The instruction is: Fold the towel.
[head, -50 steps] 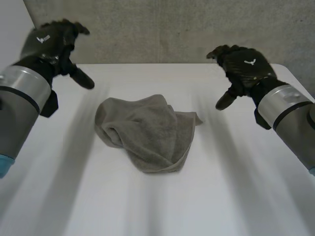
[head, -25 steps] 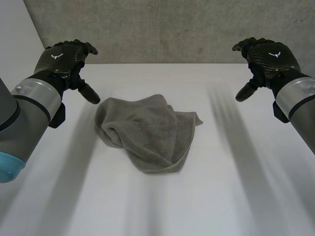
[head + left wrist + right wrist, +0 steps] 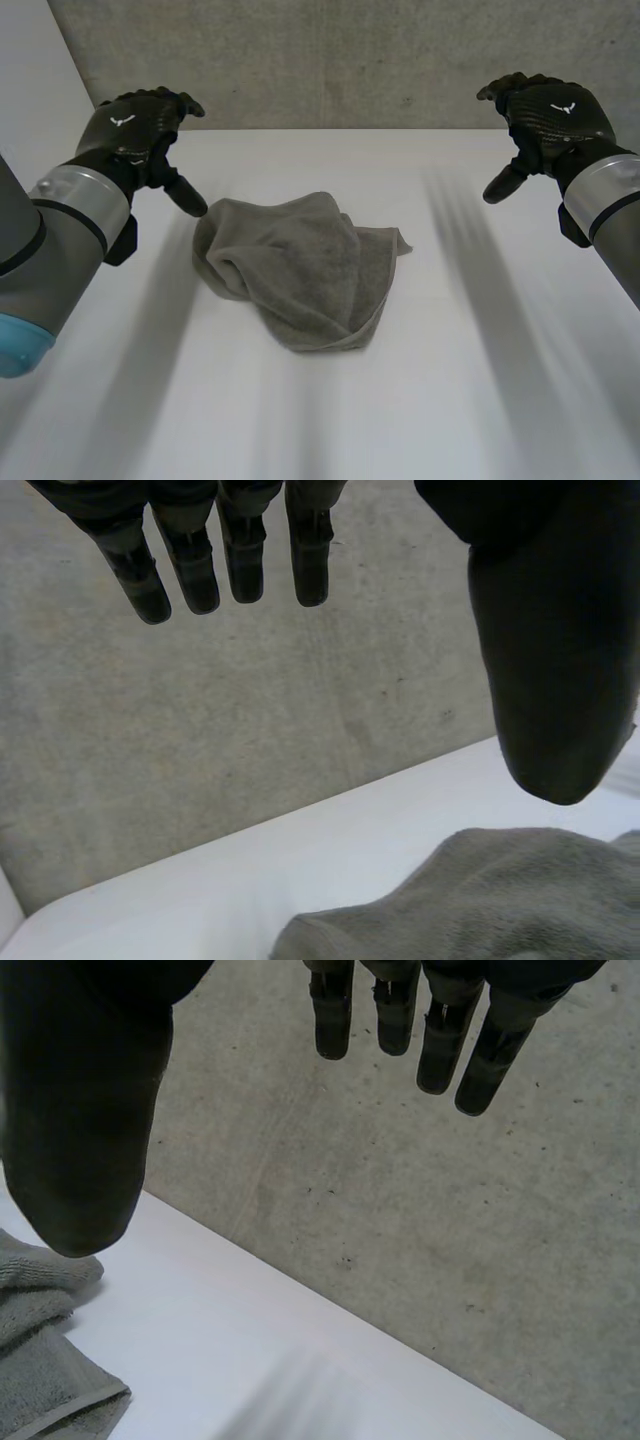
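Crumpled grey towel [image 3: 300,270] lies on the white table [image 3: 480,380], with a concrete wall [image 3: 350,60] behind it. The left hand [image 3: 130,135] hovers high over the towel's far-left corner, the right hand [image 3: 548,118] well apart from it. Both have fingers spread and empty, apparently touching nothing.

nubby terry cloth towel [image 3: 300,265], smooth matt table [image 3: 450,400]

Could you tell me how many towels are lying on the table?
1. The grey towel lies crumpled mid-table, untouched, nearer the left hand than the right hand.
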{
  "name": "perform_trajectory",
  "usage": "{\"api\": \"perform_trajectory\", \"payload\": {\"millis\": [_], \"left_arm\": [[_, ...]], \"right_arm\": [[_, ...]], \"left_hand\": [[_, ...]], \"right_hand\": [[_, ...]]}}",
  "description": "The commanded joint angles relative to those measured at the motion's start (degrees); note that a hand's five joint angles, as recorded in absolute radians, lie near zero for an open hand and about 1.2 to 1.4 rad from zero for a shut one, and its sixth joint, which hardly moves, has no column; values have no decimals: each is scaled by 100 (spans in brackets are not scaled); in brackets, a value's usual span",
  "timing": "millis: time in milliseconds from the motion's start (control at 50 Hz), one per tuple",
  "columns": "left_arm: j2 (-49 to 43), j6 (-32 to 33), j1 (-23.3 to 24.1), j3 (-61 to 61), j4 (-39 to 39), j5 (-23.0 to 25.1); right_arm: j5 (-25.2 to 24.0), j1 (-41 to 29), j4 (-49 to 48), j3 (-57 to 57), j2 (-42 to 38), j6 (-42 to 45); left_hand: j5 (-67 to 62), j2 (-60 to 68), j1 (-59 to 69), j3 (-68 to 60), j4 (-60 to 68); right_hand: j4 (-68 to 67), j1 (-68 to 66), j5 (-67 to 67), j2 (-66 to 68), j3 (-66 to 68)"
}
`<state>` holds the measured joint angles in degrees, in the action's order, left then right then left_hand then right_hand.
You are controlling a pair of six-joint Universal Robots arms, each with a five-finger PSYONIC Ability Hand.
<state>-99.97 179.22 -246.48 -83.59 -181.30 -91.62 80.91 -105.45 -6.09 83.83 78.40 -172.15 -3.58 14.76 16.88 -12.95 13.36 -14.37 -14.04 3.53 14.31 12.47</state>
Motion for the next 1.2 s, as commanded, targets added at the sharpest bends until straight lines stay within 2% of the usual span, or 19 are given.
{"api": "perform_trajectory", "payload": {"millis": [20,60,80,120,240,320,640,740,780,800,820,840,860,880,960,1000,1060,1100,1200], "left_arm": [[48,60,670,-358,51,240],[57,113,830,-580,42,329],[74,174,952,-797,7,390],[109,236,1058,-966,-20,426],[-57,368,1322,-1397,-239,443],[-583,368,1506,-1424,-432,408],[-1807,298,1551,-1054,-758,294],[-2105,289,1559,-879,-749,75],[-2140,280,1559,-861,-758,40],[-2141,280,1559,-861,-758,39],[-2175,280,1568,-835,-758,13],[-2228,280,1577,-800,-767,-22],[-2228,280,1577,-800,-767,-22],[-2272,263,1586,-765,-767,-48],[-2334,219,1621,-703,-767,-110],[-2343,158,1647,-659,-802,-198],[-2360,44,1682,-580,-977,-303],[-2360,-9,1682,-545,-1065,-347],[-2395,-124,1682,-378,-1206,-391]], "right_arm": [[-787,68,108,-69,-105,490],[-1521,191,239,-16,-315,1014],[-1525,191,240,-16,-316,1017],[-2015,218,545,-33,-605,1463],[-2333,139,802,-77,-1211,1974],[-2334,34,793,-86,-1449,2098],[-2290,-697,723,-157,-2461,2045],[-2237,-916,653,-209,-2663,2037],[-2220,-986,618,-262,-2785,2028],[-2220,-987,617,-262,-2786,2028],[-2211,-995,600,-297,-2838,1993],[-2202,-1004,565,-332,-2847,1897],[-2202,-1004,565,-332,-2848,1896],[-2193,-1004,513,-341,-2821,1713],[-2184,-969,266,-297,-2637,1167],[-2167,-916,82,-210,-2226,546],[-2149,-899,29,-157,-2057,261],[-2036,-829,-50,1,-1768,-229],[-1824,-802,-77,212,-1477,-687]], "left_hand": [[-17,-102,-314,295,-336],[-34,-85,-297,295,-336],[-50,-68,-280,295,-336],[-101,-18,-229,295,-336],[-168,50,-162,295,-336],[-386,267,55,295,-336],[-925,807,595,295,-336],[-959,840,628,295,-336],[-959,840,628,295,-336],[-959,840,628,295,-336],[-992,874,662,295,-336],[-1026,907,695,295,-336],[-1026,908,696,295,-336],[-1109,991,779,295,-336],[-1245,1126,914,295,-336],[-1295,1177,965,295,-336],[-1295,1177,965,295,-336],[-1295,1177,965,295,-336],[-1395,1277,1065,295,-336]], "right_hand": [[437,404,-353,-431,-247],[437,404,-353,-431,-247],[437,404,-353,-431,-247],[437,404,-353,-431,-247],[437,404,-353,-431,-247],[437,11,40,-38,-247],[437,-2211,2262,2184,-247],[437,-2884,2935,2857,-247],[437,-3821,3872,3794,-247],[437,-3826,3877,3799,-247],[437,-4542,4593,4515,-247],[437,-5848,5899,5821,-247],[437,-5861,5912,5834,-247],[437,-6588,6639,6561,-247],[437,-6596,6647,6569,-247],[437,-6596,6647,6569,-247],[437,-6596,6647,6569,-247],[437,-6596,6647,6569,-247],[437,-6596,6647,6569,-247]]}}
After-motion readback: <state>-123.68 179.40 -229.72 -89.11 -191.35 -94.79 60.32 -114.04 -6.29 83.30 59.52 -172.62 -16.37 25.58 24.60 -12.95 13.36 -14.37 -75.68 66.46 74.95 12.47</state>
